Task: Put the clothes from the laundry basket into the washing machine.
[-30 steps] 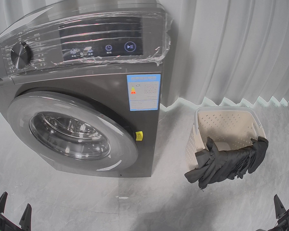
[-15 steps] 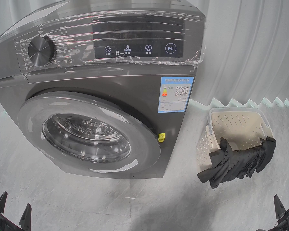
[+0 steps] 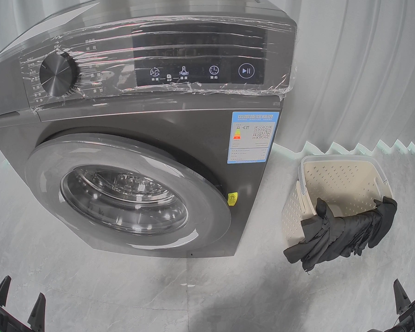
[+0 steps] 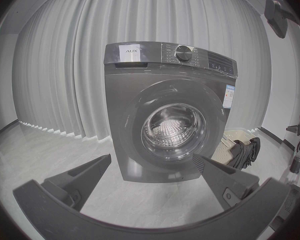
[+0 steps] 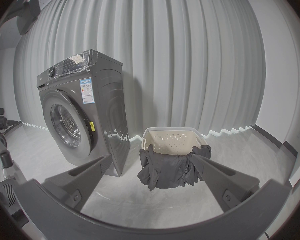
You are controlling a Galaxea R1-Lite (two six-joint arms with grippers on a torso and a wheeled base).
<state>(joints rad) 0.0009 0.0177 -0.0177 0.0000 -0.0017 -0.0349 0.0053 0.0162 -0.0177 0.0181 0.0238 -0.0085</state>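
A grey front-loading washing machine [image 3: 138, 116] stands on the floor with its round glass door [image 3: 124, 194] closed. To its right sits a cream laundry basket [image 3: 350, 176] with dark clothes [image 3: 341, 234] draped over its near rim. My left gripper [image 3: 18, 298] is low at the left, open and empty, well in front of the machine [image 4: 170, 110]. My right gripper [image 3: 410, 282] is low at the right, open and empty, short of the basket [image 5: 171, 139] and the clothes [image 5: 171, 169].
White pleated curtains [image 3: 355, 61] hang behind the machine and basket. The pale tiled floor [image 3: 216, 291] lies bare between me and both. Clear plastic film [image 3: 170, 56] covers the control panel.
Between the earliest frame and half a second ago the whole head view shifted, so machine and basket sit further right in the picture. Since then nothing has visibly moved, but both grippers are moving level, carried along with me.
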